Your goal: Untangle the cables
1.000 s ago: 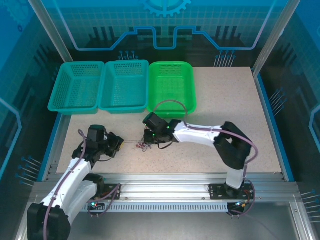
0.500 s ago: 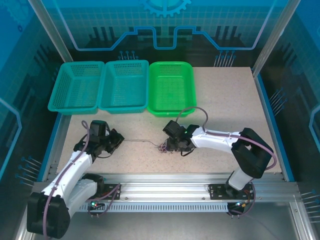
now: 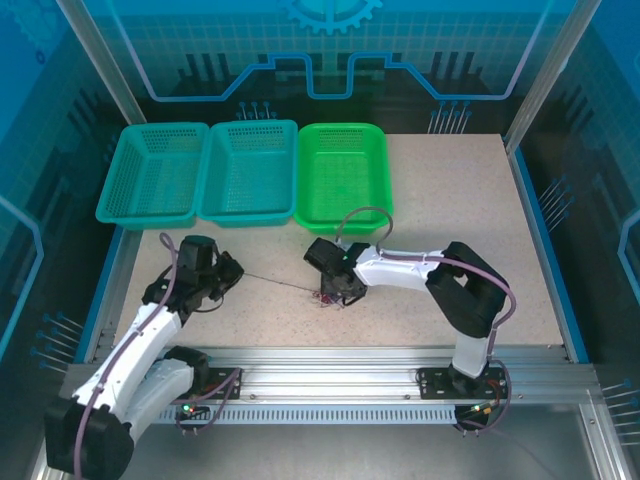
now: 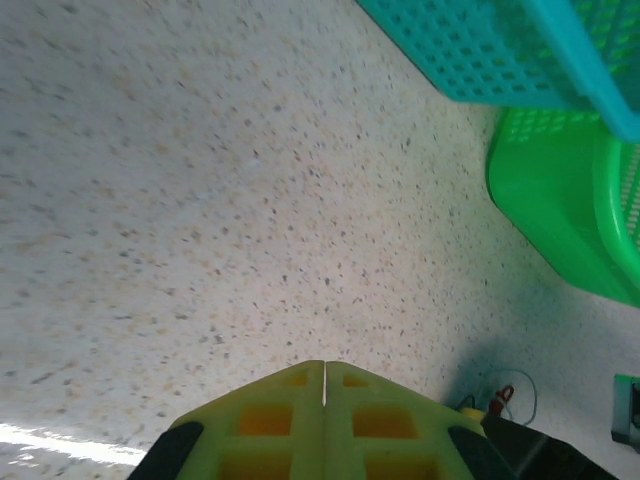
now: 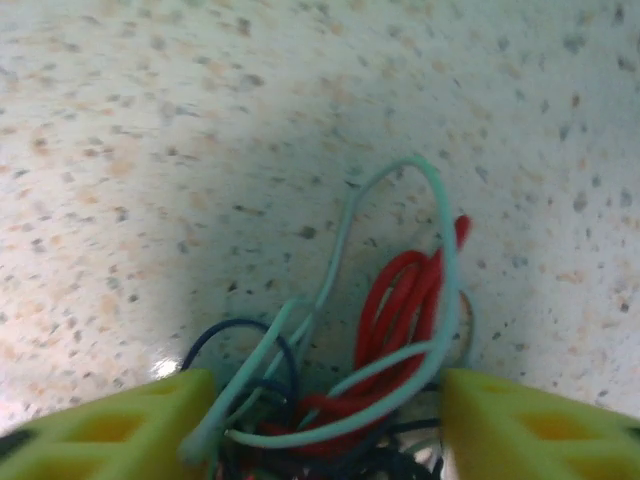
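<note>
Overhead rear view; wrist cams close above table (image 4: 200, 200).

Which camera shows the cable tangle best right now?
Right wrist: the cable tangle is close up, red, pale and dark loops distinct. Top external shows a tiny clump; left wrist, a sliver at lower right.

The left arm (image 3: 135, 345) and right arm (image 3: 395, 268) are made of white links and black joints. A purple-grey hose (image 3: 365, 209) is run along each. The left gripper (image 4: 324, 372) and right gripper (image 5: 325, 400) are fitted with yellow-green fingers (image 4: 265, 420) moulded with square recesses.
</note>
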